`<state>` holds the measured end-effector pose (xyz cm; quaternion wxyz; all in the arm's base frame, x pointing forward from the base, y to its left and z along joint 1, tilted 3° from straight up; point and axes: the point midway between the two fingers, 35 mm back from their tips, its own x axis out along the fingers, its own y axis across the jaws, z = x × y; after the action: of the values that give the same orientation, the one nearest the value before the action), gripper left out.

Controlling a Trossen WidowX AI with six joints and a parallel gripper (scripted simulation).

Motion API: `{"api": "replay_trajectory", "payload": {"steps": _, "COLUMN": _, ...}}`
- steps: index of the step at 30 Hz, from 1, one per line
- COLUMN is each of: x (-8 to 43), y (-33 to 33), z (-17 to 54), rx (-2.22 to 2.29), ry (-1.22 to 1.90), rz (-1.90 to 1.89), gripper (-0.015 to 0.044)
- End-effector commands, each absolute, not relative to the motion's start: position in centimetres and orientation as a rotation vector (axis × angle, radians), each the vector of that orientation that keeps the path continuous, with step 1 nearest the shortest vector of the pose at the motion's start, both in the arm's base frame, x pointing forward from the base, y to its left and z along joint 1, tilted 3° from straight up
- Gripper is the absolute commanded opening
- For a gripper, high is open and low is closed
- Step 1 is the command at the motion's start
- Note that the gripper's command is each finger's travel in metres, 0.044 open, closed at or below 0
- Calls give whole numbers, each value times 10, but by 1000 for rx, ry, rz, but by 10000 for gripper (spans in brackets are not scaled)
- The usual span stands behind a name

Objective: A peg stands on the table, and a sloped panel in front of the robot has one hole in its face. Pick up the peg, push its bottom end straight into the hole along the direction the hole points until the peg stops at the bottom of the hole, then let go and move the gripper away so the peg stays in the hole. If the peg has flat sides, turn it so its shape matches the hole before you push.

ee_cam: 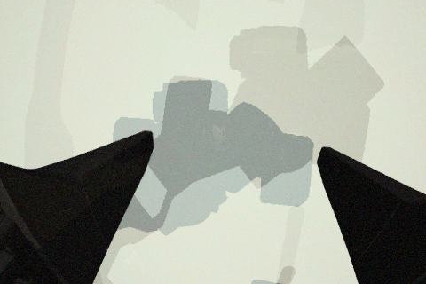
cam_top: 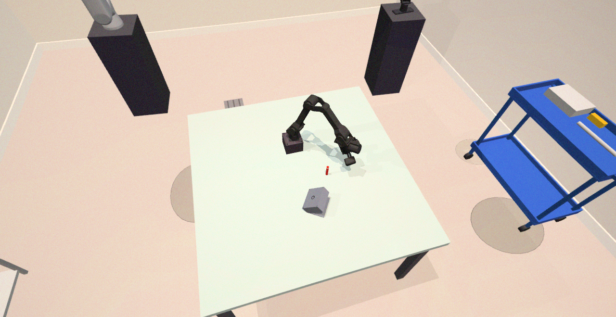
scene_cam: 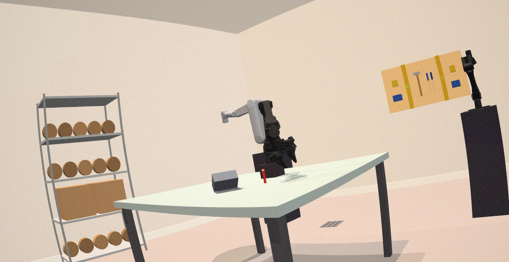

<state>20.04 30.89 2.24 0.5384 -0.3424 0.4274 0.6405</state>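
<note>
The red peg (cam_top: 327, 170) (scene_cam: 264, 176) stands upright on the pale table (cam_top: 250, 246) (scene_cam: 177, 200), between the arm's base and the panel block. The grey block with the sloped panel (cam_top: 319, 203) (scene_cam: 224, 182) stands on the table; its small round hole (cam_top: 313, 197) shows in the top view but not in the exterior view. My gripper (cam_top: 349, 158) (scene_cam: 288, 163) (ee_cam: 238, 148) is open and empty. It hangs above the table, to the right of the peg in the top view. The wrist view shows only table and shadows between the fingers; peg and block are outside it.
The arm's dark base (cam_top: 292, 144) (scene_cam: 272, 171) is on the table behind the peg. A blue cart (cam_top: 512, 177) stands beyond the table's right side in the top view. Two dark pedestals (cam_top: 129, 69) (cam_top: 394, 48) with other arms stand behind the table. A shelf rack (scene_cam: 85, 137) is off to the left in the exterior view.
</note>
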Motion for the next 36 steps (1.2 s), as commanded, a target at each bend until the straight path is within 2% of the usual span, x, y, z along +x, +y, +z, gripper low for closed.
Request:
{"api": "replay_trajectory", "payload": {"steps": 1, "x": 210, "y": 295, "z": 23, "rx": -777, "ry": 1106, "rz": 1410, "gripper": 440}}
{"api": "replay_trajectory", "payload": {"steps": 28, "x": 261, "y": 173, "z": 44, "rx": -404, "ry": 1538, "rz": 464, "gripper": 440}}
{"api": "replay_trajectory", "payload": {"steps": 36, "x": 262, "y": 169, "z": 42, "rx": -395, "ry": 1543, "rz": 441, "gripper": 440}}
